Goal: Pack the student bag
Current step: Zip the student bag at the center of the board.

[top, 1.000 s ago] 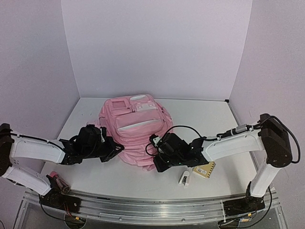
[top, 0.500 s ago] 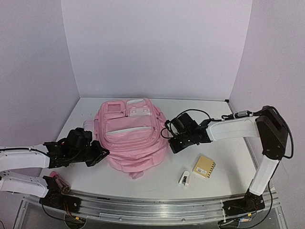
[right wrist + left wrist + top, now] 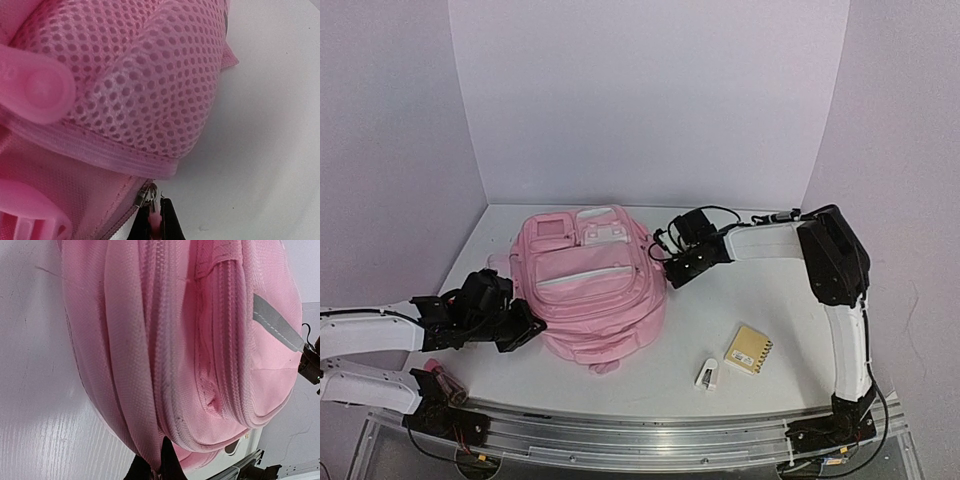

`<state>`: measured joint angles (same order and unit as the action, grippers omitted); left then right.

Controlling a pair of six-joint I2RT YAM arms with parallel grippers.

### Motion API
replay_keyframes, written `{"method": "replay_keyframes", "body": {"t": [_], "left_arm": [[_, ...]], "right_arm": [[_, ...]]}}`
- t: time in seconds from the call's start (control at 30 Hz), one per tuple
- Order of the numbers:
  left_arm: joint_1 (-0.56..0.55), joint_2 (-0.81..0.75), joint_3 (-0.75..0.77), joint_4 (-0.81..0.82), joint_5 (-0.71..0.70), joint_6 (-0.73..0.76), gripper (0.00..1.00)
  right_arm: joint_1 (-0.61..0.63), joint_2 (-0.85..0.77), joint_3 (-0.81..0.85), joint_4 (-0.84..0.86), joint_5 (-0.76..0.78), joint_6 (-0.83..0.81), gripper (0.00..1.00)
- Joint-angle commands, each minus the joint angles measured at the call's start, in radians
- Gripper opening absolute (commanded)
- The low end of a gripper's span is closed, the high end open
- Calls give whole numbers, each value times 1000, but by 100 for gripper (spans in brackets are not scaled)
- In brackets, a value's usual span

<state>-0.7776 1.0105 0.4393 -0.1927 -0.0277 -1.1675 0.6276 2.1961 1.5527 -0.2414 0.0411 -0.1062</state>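
The backpack (image 3: 592,290) lies flat on the table (image 3: 775,300), its long axis running away from the arms. The right gripper (image 3: 156,214) is pinched on a pink zip pull (image 3: 153,221) at its far right corner; the left gripper (image 3: 161,462) clamps the near left edge (likely as a brace).

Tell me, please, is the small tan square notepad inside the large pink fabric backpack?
No, the notepad lies on the table, apart from the backpack.

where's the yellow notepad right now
Top view: the yellow notepad lies on the table's near right side, just right of a small white item, apart from the student bag.
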Motion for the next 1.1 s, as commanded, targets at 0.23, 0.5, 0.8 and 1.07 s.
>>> {"method": "replay_keyframes", "body": {"t": [0.23,0.5,0.8,1.07], "left_arm": [[16,35,49,-173,-114,35,0],[49,44,112,-279,-222,12,0],[116,191,216,-304,-193,97,0],[130,181,211,-313,-196,125,0]], "right_arm": [[-37,-139,-125,123,-74,-83,26],[-70,-432,-382,107,-271,-387,71],[-106,-321,-169,32,-683,-537,74],[-106,-91,102,22,-712,-552,65]]}}
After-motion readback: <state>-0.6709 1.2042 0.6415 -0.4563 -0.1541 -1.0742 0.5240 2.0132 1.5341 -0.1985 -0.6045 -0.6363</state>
